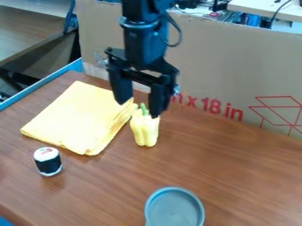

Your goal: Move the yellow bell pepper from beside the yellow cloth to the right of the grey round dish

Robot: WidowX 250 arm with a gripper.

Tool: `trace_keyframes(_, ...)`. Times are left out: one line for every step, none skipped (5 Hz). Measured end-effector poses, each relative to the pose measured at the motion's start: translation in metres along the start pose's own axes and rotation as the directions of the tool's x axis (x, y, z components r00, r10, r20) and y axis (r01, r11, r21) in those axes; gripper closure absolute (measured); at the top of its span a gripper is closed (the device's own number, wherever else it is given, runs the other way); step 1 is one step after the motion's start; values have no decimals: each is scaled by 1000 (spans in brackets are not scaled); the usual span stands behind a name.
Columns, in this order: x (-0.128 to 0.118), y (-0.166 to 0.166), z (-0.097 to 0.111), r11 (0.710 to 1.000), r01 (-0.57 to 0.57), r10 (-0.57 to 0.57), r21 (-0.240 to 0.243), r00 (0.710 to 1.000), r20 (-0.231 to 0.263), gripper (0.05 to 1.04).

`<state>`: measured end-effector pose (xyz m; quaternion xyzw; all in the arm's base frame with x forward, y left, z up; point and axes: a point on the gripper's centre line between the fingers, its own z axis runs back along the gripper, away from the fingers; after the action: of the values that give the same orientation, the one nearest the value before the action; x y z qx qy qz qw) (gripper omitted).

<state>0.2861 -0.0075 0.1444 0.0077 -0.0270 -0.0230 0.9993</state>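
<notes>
Claw (140,106) hangs fingers-down above the yellow pepper (145,128), its two fingers well spread and nothing gripped. Pepper stands upright on the wood-look table (236,161), green stem (143,109) up, just beside the folded yellow cloth (80,117); can't tell if the two touch. One fingertip overlaps the pepper's top in the camera view, contact unclear. White roll with a black band (48,161) sits near the cloth's corner, grey round dish (175,209) well apart on the camera side, cardboard (221,53) behind. Handling, as judgement: pepper looks light either way, but can't tell if it's toy plastic or real. Plastic means stiff and hard to bruise; real means a firm, hollow wall that dents or cracks under a hard squeeze. Skin looks smooth, so likely a bit slippery, and the lobed sides give uneven contact. Best hold is probably the upper-middle of the body, pads on opposite sides, moderate force. Stem is thin and offers little area, so it's a poor grab. Too low invites tipping or table contact; cloth edge could also get pinched on its side.
</notes>
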Motion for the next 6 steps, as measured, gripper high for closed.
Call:
trace_keyframes(12,18,0,1000,-27,27,11,1000,16,82)
trace_keyframes(25,31,-14,998,-54,53,22,998,22,82)
trace_keyframes(44,32,-35,1000,-29,29,13,999,-31,82)
trace_keyframes(53,32,-46,1000,-16,16,2,999,-46,82)
trace_keyframes(60,32,-65,1000,-9,8,-4,994,-110,82)
trace_keyframes(61,32,-67,1000,-25,24,0,994,-106,119)
